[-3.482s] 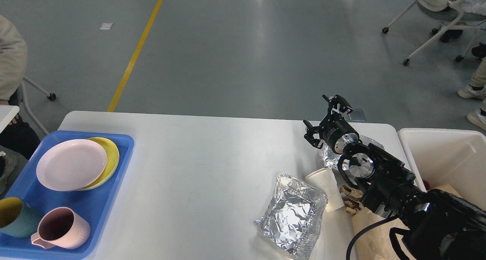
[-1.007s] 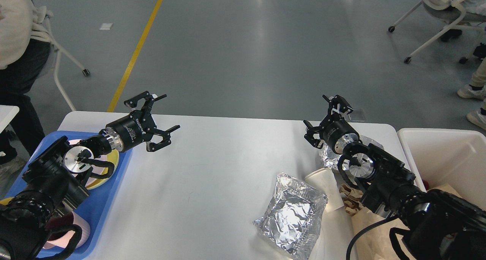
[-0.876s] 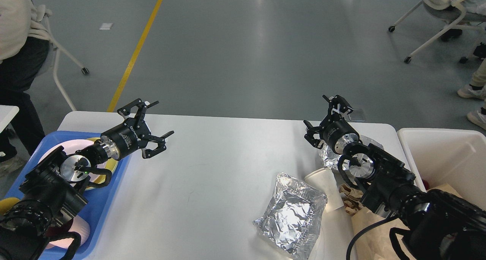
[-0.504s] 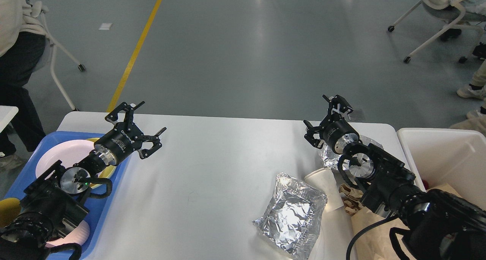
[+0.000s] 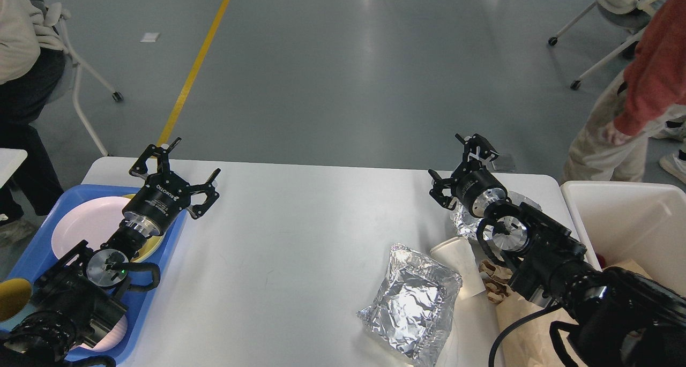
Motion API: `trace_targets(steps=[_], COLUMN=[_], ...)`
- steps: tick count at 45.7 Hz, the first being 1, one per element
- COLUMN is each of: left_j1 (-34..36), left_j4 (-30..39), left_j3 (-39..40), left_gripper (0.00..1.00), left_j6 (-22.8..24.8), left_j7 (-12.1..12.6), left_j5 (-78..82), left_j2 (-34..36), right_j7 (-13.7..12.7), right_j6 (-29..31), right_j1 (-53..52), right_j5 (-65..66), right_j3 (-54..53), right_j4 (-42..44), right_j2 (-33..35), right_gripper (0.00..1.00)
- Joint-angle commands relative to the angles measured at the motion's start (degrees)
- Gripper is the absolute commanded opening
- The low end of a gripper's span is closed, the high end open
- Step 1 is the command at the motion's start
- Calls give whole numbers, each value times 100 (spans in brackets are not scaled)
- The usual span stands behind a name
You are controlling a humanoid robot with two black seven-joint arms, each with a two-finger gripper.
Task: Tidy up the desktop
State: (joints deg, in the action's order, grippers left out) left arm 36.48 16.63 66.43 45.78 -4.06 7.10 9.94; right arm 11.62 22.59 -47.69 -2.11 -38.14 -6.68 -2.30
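The white desktop (image 5: 300,238) fills the middle of the head view. At its right side lie a crumpled foil sheet (image 5: 412,302), a tipped white paper cup (image 5: 461,262), a foil ball (image 5: 467,222) and brown paper (image 5: 517,316). My left gripper (image 5: 177,166) is open and empty above the far left of the desktop, beside the blue tray (image 5: 174,206). My right gripper (image 5: 455,166) is open and empty above the far right of the desktop, just beyond the foil ball.
The blue tray holds a pink plate (image 5: 88,225) on a yellow plate, a pink cup and a teal cup, partly hidden by my left arm. A white bin (image 5: 632,217) stands right of the desktop. A person sits at far left and another stands at far right.
My left arm came into view, then its open gripper swung left and back toward the tray's far corner. The right arm has not moved. A person in red has stepped in at the right.
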Motion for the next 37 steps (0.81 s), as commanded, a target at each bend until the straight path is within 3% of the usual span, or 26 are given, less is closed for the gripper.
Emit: trace_targets(steps=[1,37], left_j1=[-10,-10], left_j4=[-2,-2], left_j3=[1,1], left_gripper=[97,97], left_j6=[1,1], left_j7=[-7,-15], left_j5=[-112,-121], left_j2=[0,0], right_j7=[-2,7], right_j6=[0,0], right_j1=[-3,-3], right_j5=[0,0], right_j3=[0,0], right_j4=[0,0], right_j2=[2,-7], right_gripper=[100,100])
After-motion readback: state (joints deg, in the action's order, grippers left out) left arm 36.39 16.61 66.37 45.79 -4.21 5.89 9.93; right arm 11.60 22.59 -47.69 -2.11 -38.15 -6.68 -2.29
